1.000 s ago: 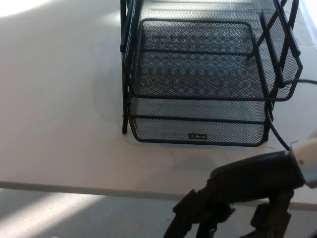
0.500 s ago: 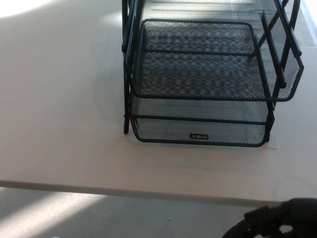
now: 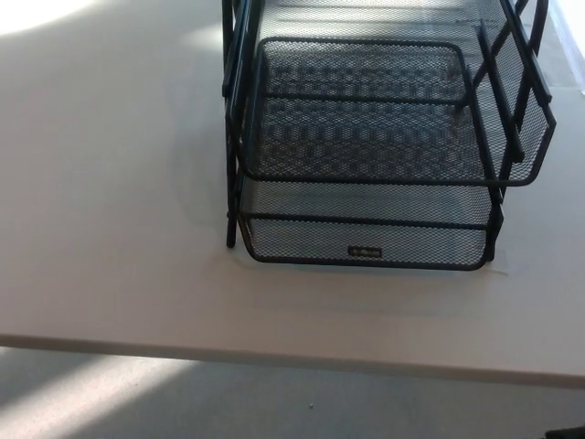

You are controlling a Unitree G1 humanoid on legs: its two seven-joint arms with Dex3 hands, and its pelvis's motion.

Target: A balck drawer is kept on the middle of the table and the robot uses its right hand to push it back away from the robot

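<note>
While neither hand shows, so their state cannot be told, the drawer (image 3: 366, 240) sits at twelve o'clock on the table (image 3: 110, 229), front facing the near edge, open to a push.

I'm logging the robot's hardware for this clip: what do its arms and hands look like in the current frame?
Neither arm nor hand can be described: none shows in the head view now. Only a tiny dark sliver sits at the bottom right corner, too small to identify. What is visible is the black mesh drawer rack standing on the white table, with a small label on its lowest tray.
</note>
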